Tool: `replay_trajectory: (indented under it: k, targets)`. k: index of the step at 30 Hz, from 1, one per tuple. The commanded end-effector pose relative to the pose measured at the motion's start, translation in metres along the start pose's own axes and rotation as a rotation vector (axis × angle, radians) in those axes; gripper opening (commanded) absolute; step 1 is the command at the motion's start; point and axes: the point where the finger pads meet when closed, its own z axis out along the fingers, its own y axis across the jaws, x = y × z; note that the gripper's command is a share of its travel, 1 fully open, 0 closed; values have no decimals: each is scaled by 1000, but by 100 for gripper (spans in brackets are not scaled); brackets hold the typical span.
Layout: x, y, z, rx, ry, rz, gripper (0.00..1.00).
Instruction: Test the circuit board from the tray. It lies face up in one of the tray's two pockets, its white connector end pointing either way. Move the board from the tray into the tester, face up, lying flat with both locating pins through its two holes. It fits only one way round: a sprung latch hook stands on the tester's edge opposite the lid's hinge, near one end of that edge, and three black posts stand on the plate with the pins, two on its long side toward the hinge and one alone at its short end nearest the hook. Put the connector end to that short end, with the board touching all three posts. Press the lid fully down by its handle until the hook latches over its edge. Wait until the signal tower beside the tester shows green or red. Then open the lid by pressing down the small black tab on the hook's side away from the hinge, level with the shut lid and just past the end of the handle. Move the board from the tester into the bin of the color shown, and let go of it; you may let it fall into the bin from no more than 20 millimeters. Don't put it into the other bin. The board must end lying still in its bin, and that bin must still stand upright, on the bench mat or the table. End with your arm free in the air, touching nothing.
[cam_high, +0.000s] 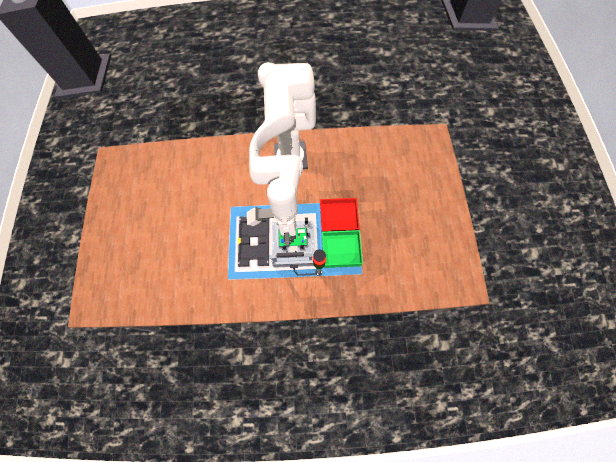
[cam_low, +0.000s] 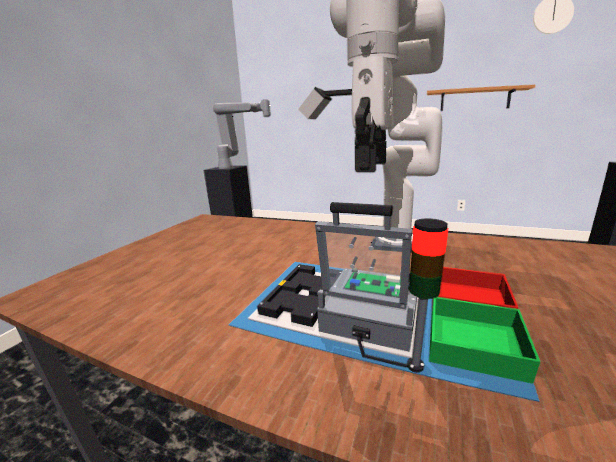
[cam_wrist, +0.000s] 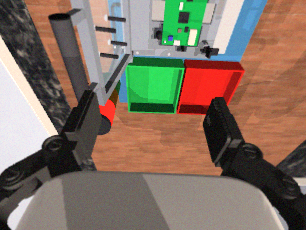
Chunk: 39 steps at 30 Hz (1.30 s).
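Observation:
The green circuit board (cam_low: 372, 285) lies face up on the plate of the grey tester (cam_low: 367, 312); it also shows in the top view (cam_high: 296, 237) and the wrist view (cam_wrist: 185, 22). The clear lid (cam_low: 362, 250) stands upright with its black handle (cam_low: 361, 208) on top. The signal tower (cam_low: 428, 260) beside the tester has its red top segment bright, and its green bottom segment is dark. My gripper (cam_low: 366, 162) hangs well above the handle, open and empty, with its fingers spread wide in the wrist view (cam_wrist: 155, 125).
The red bin (cam_low: 475, 287) and the green bin (cam_low: 480, 340) stand side by side right of the tester, both empty. The black tray (cam_low: 292, 300) lies left of the tester on the blue mat. A cable runs from the tester's front to the tower's base.

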Motion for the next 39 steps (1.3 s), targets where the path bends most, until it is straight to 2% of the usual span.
replay_trajectory:
  k: [1, 8, 22, 28, 30, 39]
  targets:
    - [0, 29, -3, 15, 0, 0, 100]
    - [0, 55, -2, 15, 0, 0, 100]
    - [0, 57, 3, 15, 0, 0, 100]
    - [0, 56, 20, 15, 0, 0, 100]
    - [0, 56, 20, 15, 0, 0, 100]
    - [0, 56, 71, 15, 0, 0, 100]
